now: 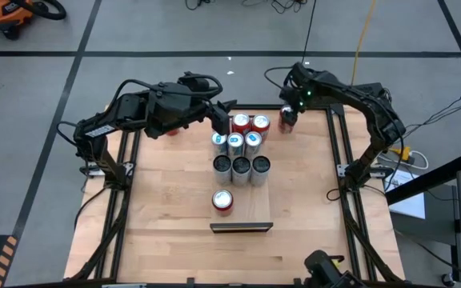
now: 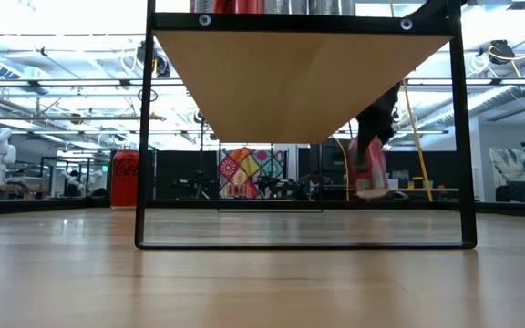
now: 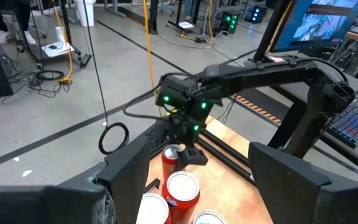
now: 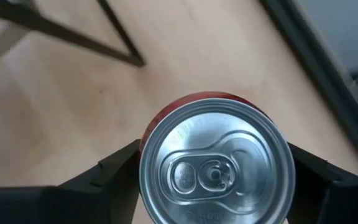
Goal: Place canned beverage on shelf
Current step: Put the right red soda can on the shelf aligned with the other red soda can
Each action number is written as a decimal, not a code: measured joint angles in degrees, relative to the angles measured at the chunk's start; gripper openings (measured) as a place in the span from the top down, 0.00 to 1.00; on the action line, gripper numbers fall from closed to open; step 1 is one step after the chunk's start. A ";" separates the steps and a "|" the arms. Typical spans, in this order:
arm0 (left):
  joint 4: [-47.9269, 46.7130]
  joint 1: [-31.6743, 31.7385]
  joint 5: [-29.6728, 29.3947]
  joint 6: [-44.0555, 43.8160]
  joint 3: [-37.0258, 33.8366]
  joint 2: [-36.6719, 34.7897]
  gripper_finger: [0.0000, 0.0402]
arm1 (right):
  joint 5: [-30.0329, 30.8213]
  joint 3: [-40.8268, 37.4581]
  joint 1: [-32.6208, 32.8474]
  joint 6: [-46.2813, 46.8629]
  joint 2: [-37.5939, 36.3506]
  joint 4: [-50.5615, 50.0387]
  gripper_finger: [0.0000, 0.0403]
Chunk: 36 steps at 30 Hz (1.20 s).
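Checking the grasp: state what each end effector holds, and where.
Right end effector grips the red can by its sides, near the top. Left end effector holds nothing.

We see two arms built of dark, nearly black segments with rounded joint housings, each rising from a base at a side rail of the table. The left arm (image 1: 146, 112) is bulky around its middle links, with a thin black cable looping over its upper segment. The right arm (image 1: 358, 100) is slimmer and carries small green indicator lights near its wrist, plain also in the left wrist view. The fingers (image 3: 291, 180) of the left gripper are matte black, flat-sided and angular, and those of the right (image 4: 107, 171) look alike.
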 joint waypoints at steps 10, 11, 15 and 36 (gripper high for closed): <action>-0.08 0.02 1.25 0.02 0.00 0.04 0.32 | -3.01 4.91 2.03 15.89 -8.46 -11.33 0.33; -0.08 0.02 2.13 0.04 0.00 0.04 0.32 | -3.07 4.96 2.31 17.01 -10.03 -11.22 0.33; -0.08 -0.12 5.32 0.04 0.00 0.04 0.32 | -2.99 5.02 3.87 22.03 -15.25 -11.49 0.33; 4.62 -8.64 7.73 3.18 -0.02 3.34 0.06 | -3.16 5.00 20.05 48.88 -40.01 -12.33 0.33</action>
